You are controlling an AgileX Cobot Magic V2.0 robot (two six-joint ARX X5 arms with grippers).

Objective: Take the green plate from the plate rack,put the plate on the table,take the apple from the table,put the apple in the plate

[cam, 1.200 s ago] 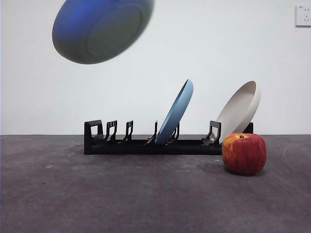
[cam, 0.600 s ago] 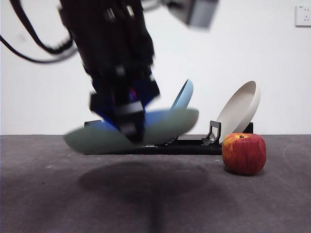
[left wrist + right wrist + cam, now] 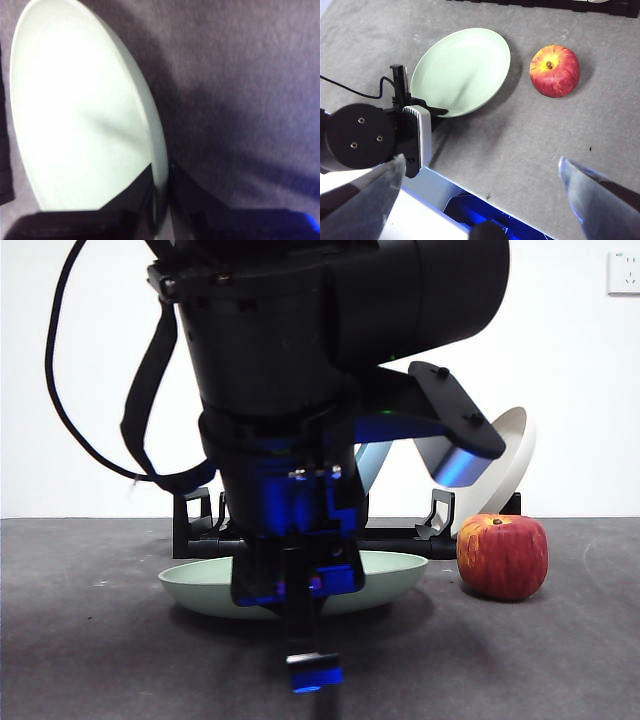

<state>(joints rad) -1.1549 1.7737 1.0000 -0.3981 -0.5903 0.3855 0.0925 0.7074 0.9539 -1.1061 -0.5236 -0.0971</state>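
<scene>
dark grey table (image 3: 90, 660) under a white wall carries the green plate (image 3: 390, 575), lying flat just in front of the plate rack (image 3: 400, 540), its near rim pinched between the left gripper (image 3: 161, 200)'s jaws. the apple (image 3: 554, 70) sits beside the plate, apart from it. setting-down looks nearly finished; next, release and lift clear, while the right gripper (image 3: 480, 200), spread wide above, goes for the apple.
</scene>
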